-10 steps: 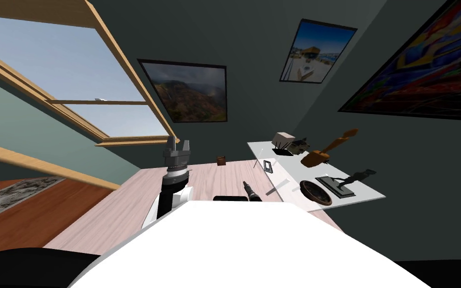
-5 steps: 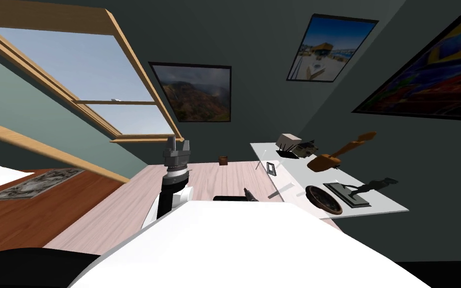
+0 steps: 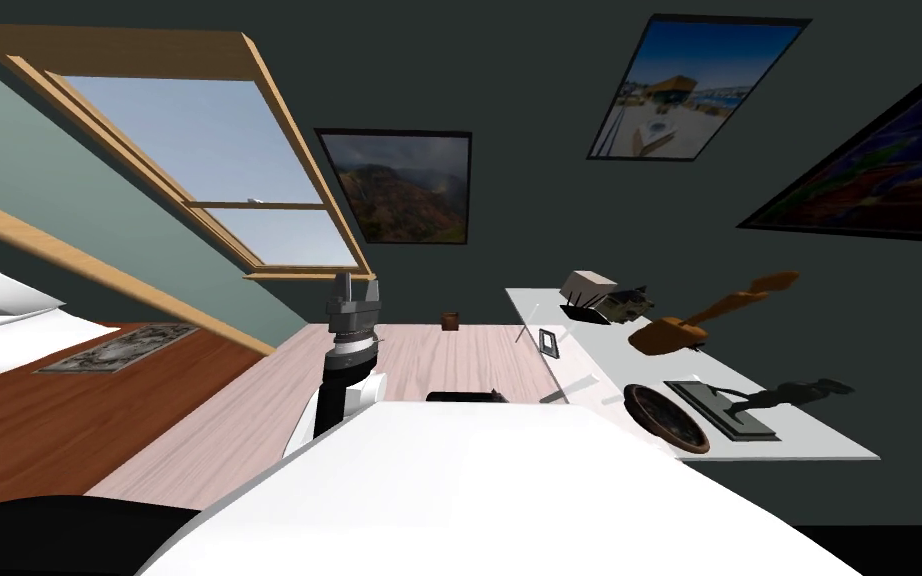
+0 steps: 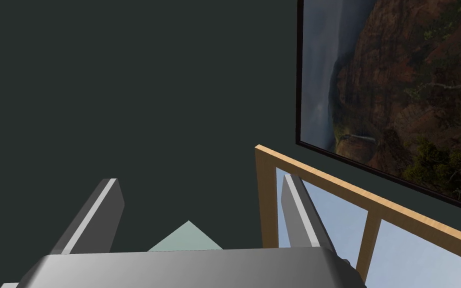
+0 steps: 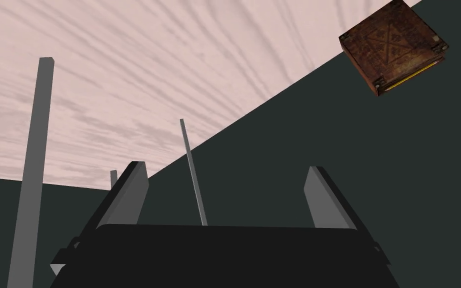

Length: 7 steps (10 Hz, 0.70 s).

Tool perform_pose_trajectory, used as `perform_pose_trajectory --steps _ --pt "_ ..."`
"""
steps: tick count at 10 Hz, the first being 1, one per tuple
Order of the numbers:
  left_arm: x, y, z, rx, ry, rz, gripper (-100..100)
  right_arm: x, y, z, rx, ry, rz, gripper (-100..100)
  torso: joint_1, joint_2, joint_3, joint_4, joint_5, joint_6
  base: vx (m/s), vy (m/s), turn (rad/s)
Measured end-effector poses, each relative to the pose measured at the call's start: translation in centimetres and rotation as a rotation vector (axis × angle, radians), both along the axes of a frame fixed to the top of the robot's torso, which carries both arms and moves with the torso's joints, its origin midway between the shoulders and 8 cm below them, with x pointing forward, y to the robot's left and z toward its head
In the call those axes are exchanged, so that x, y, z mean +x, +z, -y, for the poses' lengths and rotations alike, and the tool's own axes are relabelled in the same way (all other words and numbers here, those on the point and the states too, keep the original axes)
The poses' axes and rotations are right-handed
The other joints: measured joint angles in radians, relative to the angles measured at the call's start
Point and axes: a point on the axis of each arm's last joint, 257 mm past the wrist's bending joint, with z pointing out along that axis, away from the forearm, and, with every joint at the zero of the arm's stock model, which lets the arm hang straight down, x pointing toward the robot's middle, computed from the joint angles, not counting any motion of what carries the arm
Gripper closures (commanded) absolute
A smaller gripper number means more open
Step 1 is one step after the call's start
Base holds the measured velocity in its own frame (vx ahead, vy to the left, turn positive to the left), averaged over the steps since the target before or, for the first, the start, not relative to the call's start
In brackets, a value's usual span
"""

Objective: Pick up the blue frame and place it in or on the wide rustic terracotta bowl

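Small frame (image 3: 549, 343) upright on white bench (image 3: 819, 436); dark brown bowl (image 3: 665, 417) near, at 4 o'clock. Left fingers (image 4: 99, 210) released, empty. Right fingers (image 5: 127, 195) spread, empty.

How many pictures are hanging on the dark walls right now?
3: a mountain landscape beside the window, a blue-sky scene higher up to its right, and a colourful abstract above the white table, partly cut off. Others may hang out of view.

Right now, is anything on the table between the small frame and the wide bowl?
Nothing visible. The frame stands near the table's edge closest to me, the bowl further along it, bare white top between; the dark statue sits beside the bowl.
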Motion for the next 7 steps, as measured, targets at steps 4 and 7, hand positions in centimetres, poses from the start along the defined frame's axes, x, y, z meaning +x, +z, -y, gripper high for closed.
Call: perform_pose_trajectory --steps 4,7 --pt "0.0 0.0 0.0 0.0 0.0 0.0 0 -2.5 -1.7 2.1 -0.14 0.049 -0.083 -100 0.0 0.0 0.0 0.0 0.0 0.0 0.021 -0.021 0.081" --pt "0.0 0.0 0.0 0.0 0.0 0.0 0 -4.6 -2.7 4.6 -0.268 0.085 -0.142 -100 -0.001 -0.001 -0.001 0.0 0.0 0.0 0.04 -0.043 0.117"
